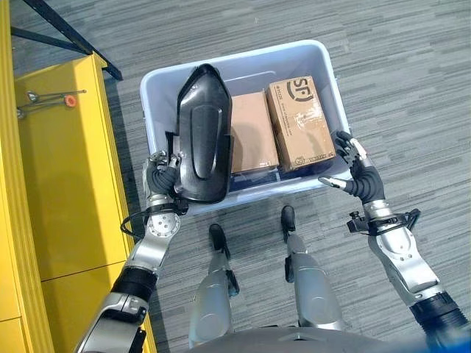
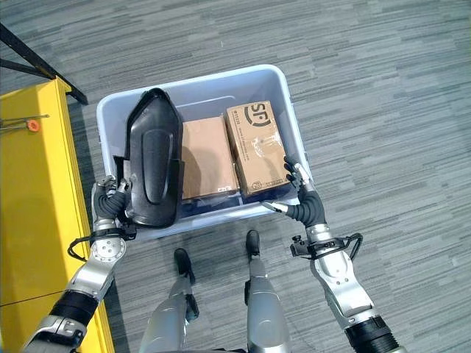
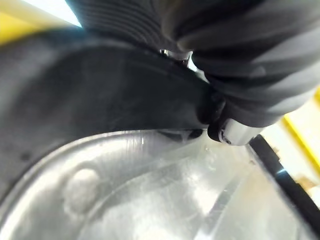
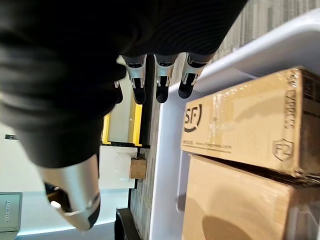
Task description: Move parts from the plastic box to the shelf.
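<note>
My left hand (image 1: 163, 179) at near-left corner of plastic box (image 1: 313, 53) — fingers curled round black part (image 1: 201, 132), which leans over rim. My right hand (image 1: 358, 175) at near-right corner, fingers spread, in the air above rim. Inside box: plain carton (image 1: 252, 132), printed carton (image 1: 299, 121). Yellow shelf (image 1: 59, 147) — at left, beside box.

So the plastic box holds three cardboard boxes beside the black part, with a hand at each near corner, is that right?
Not quite: the left eye view shows two cardboard boxes beside the black part in the plastic box. The left hand and right hand are at its near corners.
</note>
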